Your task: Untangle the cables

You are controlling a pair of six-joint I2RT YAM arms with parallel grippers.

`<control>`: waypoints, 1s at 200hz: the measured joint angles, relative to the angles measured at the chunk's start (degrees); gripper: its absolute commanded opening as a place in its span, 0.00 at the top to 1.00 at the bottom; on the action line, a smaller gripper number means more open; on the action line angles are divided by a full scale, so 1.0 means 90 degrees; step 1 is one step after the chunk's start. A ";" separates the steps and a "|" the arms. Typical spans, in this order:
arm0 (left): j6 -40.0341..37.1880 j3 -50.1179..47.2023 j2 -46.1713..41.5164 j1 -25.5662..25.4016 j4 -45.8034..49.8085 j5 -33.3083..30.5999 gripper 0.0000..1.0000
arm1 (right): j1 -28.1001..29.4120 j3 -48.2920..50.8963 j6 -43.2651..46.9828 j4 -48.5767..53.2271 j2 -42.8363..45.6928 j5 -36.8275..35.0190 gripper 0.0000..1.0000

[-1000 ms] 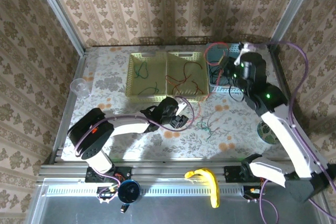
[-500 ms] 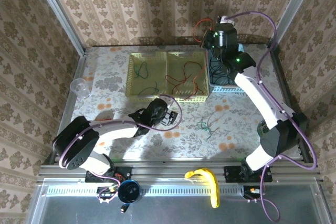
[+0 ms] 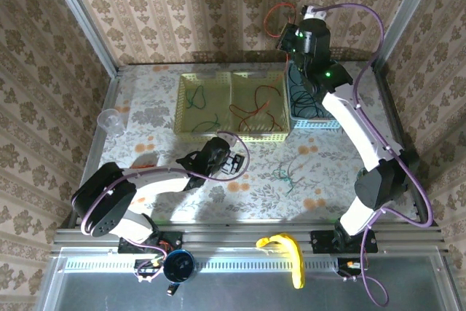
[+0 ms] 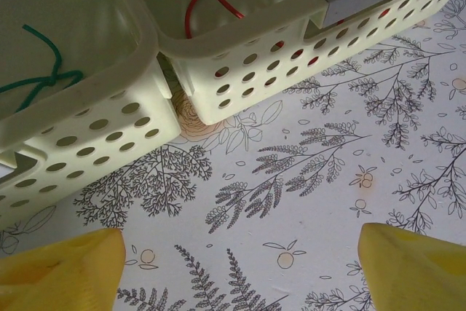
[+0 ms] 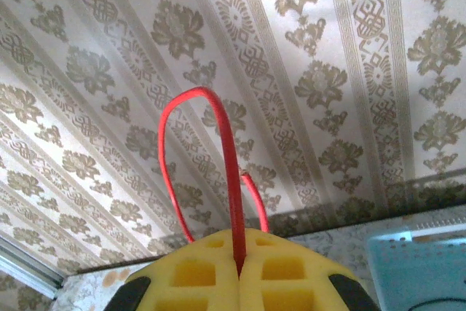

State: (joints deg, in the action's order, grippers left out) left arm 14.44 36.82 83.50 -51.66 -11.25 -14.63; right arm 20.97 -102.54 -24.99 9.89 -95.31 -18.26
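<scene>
right tool [image 5: 239, 276]: stood high before the patterned wallpaper, its yellow foam pads [image 5: 287, 285] pinched together on a thin red flexible cable [image 5: 231, 180] that looped up above them.
left tool [image 4: 240, 267]: hovered low over the floral-print surface [image 4: 306, 194], yellow fingers [image 4: 58, 267] spread wide with nothing between them, just before two cream perforated plastic baskets [image 4: 218, 78].
in the baskets: red cable strands [image 3: 255, 111] lay in the right-hand cream one, green cable strands [image 3: 198, 101] in the left-hand.
on the surface: a small green cable tangle [image 3: 287, 175] lay loose, apart from both tools.
pale blue perforated basket [image 3: 313, 123]: sat beside the cream pair, dark cables [image 3: 304, 96] inside.
</scene>
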 measured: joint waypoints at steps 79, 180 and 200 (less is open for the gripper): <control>0.0015 0.0000 0.0029 -0.0015 -0.0121 0.0017 0.14 | -0.0041 0.0702 -0.0661 0.0777 -0.0848 0.0663 0.69; -0.0296 0.0474 0.0622 -0.0374 -0.0160 0.0321 0.08 | 0.0204 0.3837 -0.1243 0.1766 0.0874 0.1406 0.46; -0.0488 0.0680 0.0852 -0.0491 -0.0197 0.0576 0.08 | 0.0245 0.4677 -0.1537 0.1649 0.1749 0.1411 0.46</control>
State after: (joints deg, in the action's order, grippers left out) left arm 10.04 42.94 91.18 -56.07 -13.02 -9.45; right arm 23.18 -60.45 -38.83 24.73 -79.57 -5.56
